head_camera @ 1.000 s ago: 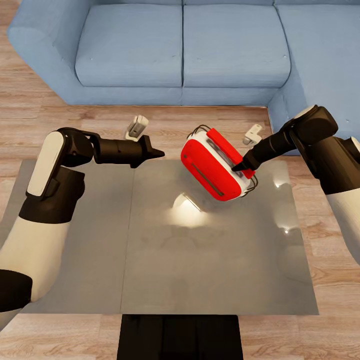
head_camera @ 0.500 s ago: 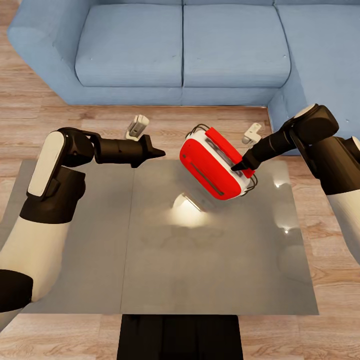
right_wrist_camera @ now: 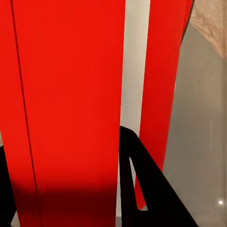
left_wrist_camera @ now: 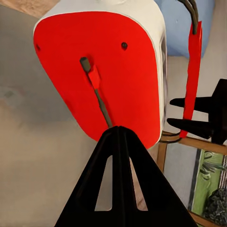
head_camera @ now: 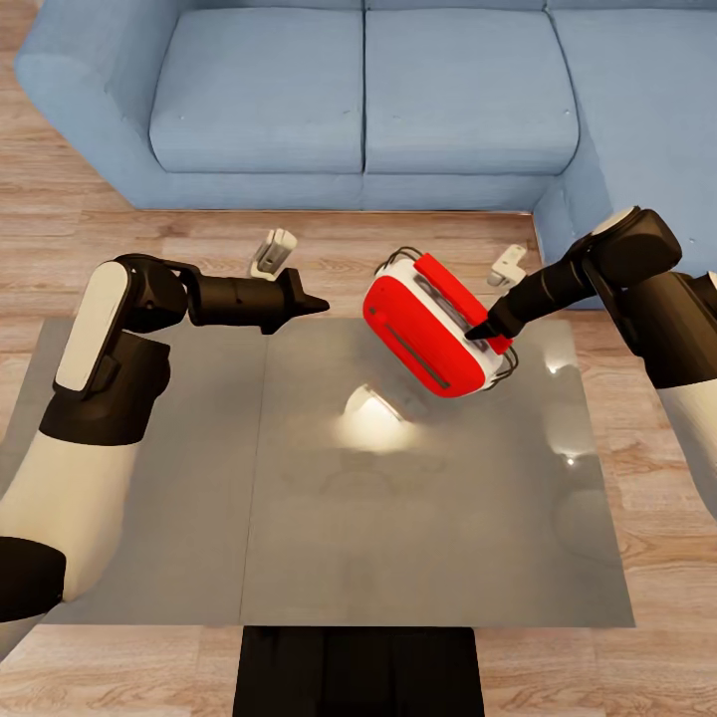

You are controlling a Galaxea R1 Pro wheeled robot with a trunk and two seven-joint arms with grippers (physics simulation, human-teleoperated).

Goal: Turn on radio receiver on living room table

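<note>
A glossy grey tabletop (head_camera: 329,518) in two panels stands on light plank floor (head_camera: 60,229), a blue sofa (head_camera: 358,100) beyond. The tilted radio receiver (head_camera: 428,329) hangs over its far right, grasped by the right tool (head_camera: 482,333). The left tool (head_camera: 317,304) is clenched, well apart.

I note the radio receiver (head_camera: 430,337) shell reads as smooth glossy red plastic; table (head_camera: 299,498) top glossy grey, mirror-like; sofa (head_camera: 398,90) matt blue cloth; floor (head_camera: 60,239) wood planks.
</note>
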